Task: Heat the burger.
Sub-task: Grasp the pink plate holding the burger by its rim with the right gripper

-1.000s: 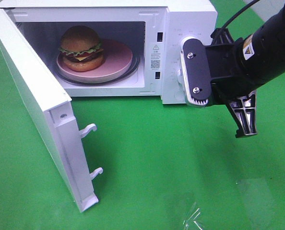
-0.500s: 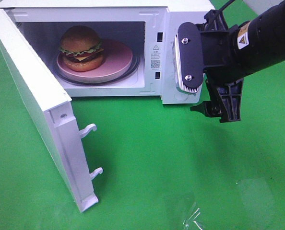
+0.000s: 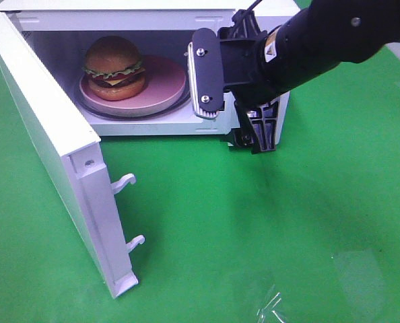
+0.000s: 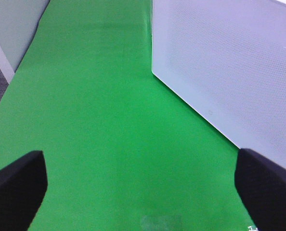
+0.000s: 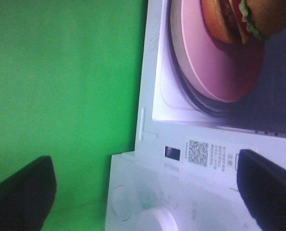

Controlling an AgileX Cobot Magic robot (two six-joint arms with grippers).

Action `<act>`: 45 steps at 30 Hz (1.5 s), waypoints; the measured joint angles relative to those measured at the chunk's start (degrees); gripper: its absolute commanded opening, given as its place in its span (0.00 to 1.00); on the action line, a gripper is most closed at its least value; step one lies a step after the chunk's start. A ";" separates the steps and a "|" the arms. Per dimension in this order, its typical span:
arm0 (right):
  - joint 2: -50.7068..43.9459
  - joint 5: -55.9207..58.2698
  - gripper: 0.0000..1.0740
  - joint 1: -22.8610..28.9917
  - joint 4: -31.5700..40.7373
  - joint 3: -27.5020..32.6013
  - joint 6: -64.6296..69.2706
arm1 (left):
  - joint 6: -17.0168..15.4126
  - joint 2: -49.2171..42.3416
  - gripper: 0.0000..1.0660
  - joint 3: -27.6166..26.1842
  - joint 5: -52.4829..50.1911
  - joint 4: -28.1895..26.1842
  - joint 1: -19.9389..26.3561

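Note:
The burger (image 3: 114, 67) sits on a round pink plate (image 3: 166, 84) inside the open white microwave (image 3: 119, 7). The right wrist view shows the burger (image 5: 244, 19) on the plate (image 5: 210, 67) past the microwave's front frame. My right gripper (image 3: 231, 104) hovers in front of the microwave's control panel, at the right edge of the opening. It is open and holds nothing, its dark fingertips (image 5: 22, 192) far apart. My left gripper (image 4: 143, 192) is open and empty over green cloth, beside the microwave's perforated white side (image 4: 229, 62). It is out of the high view.
The microwave door (image 3: 45, 128) stands swung out to the left, its two latch hooks (image 3: 124, 182) pointing right. A knob (image 5: 155, 221) shows on the control panel. Green cloth (image 3: 254, 222) covers the table. A scrap of clear film (image 3: 274, 306) lies near the front edge.
My right arm has swung left and towards the microwave, from right of the control panel to in front of it. Burger, plate and door have not moved.

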 measured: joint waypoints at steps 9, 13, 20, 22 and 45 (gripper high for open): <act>8.54 -0.86 0.90 1.32 -2.58 -7.62 0.06 | 0.00 0.00 0.92 0.00 0.00 0.00 0.00; 13.52 -1.60 0.89 2.69 -4.07 -12.61 0.57 | 0.00 0.00 0.92 0.00 0.00 0.00 0.00; 19.14 -1.60 0.88 2.69 -5.04 -18.11 1.55 | 0.00 0.00 0.92 0.00 0.00 0.00 0.00; 22.40 -1.60 0.88 2.69 -5.44 -21.20 1.66 | 0.00 0.00 0.92 0.00 0.00 0.00 0.00; 39.48 1.32 0.85 2.69 -5.50 -40.97 1.95 | 0.00 0.00 0.92 0.00 0.00 0.00 0.00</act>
